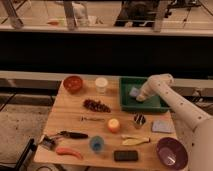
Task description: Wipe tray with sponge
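End effector [141, 96] low inside tray [150, 107], at or just beside sponge [133, 91], prob. to press sponge onto tray base for wiping. Grip state: cannot tell.

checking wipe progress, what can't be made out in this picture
- Camera view: tool sits low in the tray beside the sponge; whether it holds the sponge is too small to tell.
- Tray floor under the arm: hidden by the arm.
- Any dirt on the tray: too blurred to see.
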`<state>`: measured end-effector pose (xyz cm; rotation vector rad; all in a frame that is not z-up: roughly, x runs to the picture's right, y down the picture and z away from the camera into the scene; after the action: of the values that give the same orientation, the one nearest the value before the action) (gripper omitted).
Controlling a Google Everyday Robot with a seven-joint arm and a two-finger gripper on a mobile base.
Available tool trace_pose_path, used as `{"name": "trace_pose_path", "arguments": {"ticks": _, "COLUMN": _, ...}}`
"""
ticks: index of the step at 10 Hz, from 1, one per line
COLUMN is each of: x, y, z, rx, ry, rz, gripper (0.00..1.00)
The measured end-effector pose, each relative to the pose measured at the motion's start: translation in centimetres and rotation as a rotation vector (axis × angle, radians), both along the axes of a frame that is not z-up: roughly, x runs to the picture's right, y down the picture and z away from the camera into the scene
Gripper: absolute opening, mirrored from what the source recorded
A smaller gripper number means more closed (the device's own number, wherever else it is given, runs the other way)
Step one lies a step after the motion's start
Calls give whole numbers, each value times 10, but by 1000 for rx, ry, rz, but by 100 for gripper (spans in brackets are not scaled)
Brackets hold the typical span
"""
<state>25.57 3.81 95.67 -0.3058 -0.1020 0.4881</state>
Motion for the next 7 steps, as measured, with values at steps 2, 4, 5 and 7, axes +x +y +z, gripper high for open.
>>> {"name": "trace_pose_path", "arguments": {"ticks": 2, "x": -3, "y": 9, "z": -7, "rx": -6, "ry": -11, "rz": -8, "gripper": 10}}
{"name": "trace_pose_path", "arguments": {"ticks": 4, "x": -7, "y": 8, "z": -9, "rx": -3, "ry": -15, "rz": -13, "gripper": 10}}
{"name": "trace_pose_path", "arguments": {"ticks": 5, "x": -5, "y": 7, "z": -9, "rx": -1, "ry": -13, "rz": -9, "gripper": 10}}
{"name": "trace_pose_path", "arguments": {"ticks": 7, "x": 17, "y": 4, "z": -10, "rx": 5, "ry": 15, "rz": 13, "gripper": 10}}
